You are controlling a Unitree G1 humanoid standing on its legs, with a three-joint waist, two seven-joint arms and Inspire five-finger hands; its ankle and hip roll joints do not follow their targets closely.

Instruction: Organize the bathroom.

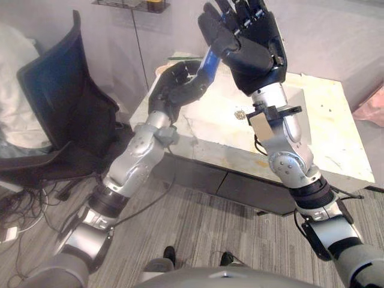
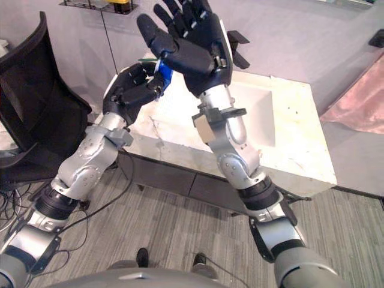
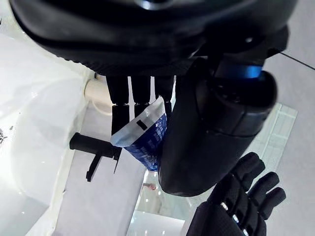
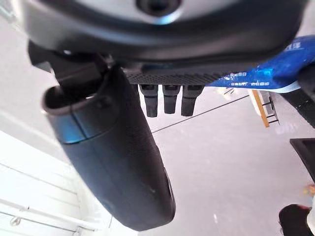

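A blue tube point(image 1: 209, 62) with a flat white crimped end point(image 3: 145, 135) is held up above the counter's left part, and my left hand point(image 1: 174, 84) is shut on it, fingers and thumb point(image 3: 211, 123) curled round its lower part. My right hand point(image 1: 252, 42) is raised beside it, open, fingers straight and spread, its palm facing the tube's upper end. The tube point(image 4: 261, 73) also shows past the right hand's fingers. I cannot tell whether the right palm touches it.
Below the hands is a pale stone counter point(image 1: 324, 120) with a sunken white basin point(image 2: 252, 114) and a black faucet point(image 2: 237, 51). A small metal drain is set in the basin. A black office chair point(image 1: 66, 108) stands at left, pink cloth point(image 2: 360, 102) at right.
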